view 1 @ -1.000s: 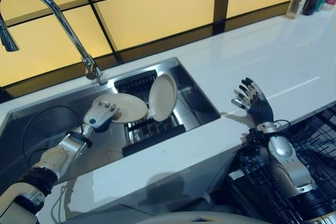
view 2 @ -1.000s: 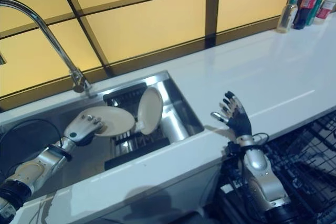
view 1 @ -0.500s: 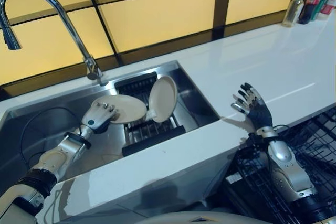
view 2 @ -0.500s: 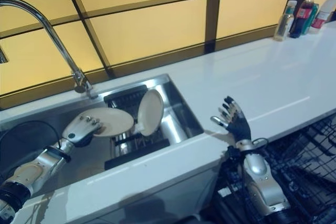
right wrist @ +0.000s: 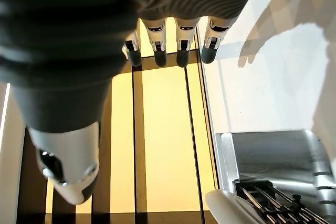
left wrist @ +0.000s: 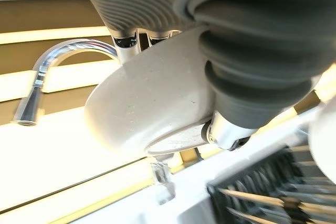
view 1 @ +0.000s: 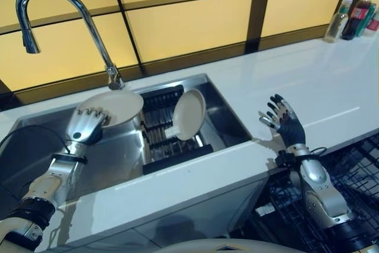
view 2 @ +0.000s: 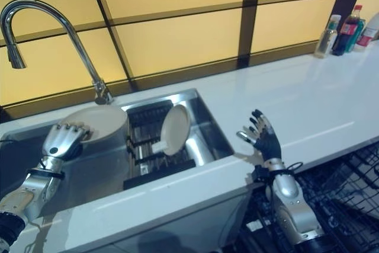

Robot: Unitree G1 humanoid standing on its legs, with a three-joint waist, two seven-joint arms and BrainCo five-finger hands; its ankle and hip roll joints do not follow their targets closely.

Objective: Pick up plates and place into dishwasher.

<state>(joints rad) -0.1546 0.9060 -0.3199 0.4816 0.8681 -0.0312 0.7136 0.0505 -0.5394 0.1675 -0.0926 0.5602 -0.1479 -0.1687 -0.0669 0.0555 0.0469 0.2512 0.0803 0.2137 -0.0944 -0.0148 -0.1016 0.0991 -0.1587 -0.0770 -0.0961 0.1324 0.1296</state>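
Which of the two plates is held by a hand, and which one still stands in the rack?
The left hand holds the plate below the faucet. The other plate stands on edge in the sink rack, untouched.

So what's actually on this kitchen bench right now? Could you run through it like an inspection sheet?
Surface: white counter around a steel sink.
Job's things: one plate held above the sink by the left hand; a second plate stands on edge in the black rack in the sink.
Clutter: bottles at the counter's far corner.
Hands: left hand's fingers curled round its plate's rim; right hand open, raised over the counter edge, holding nothing.
Cables: black ones by the left arm and at the right wrist.
Surroundings: curved tap behind the sink, yellow panelled wall, black wire dishwasher basket below the counter.
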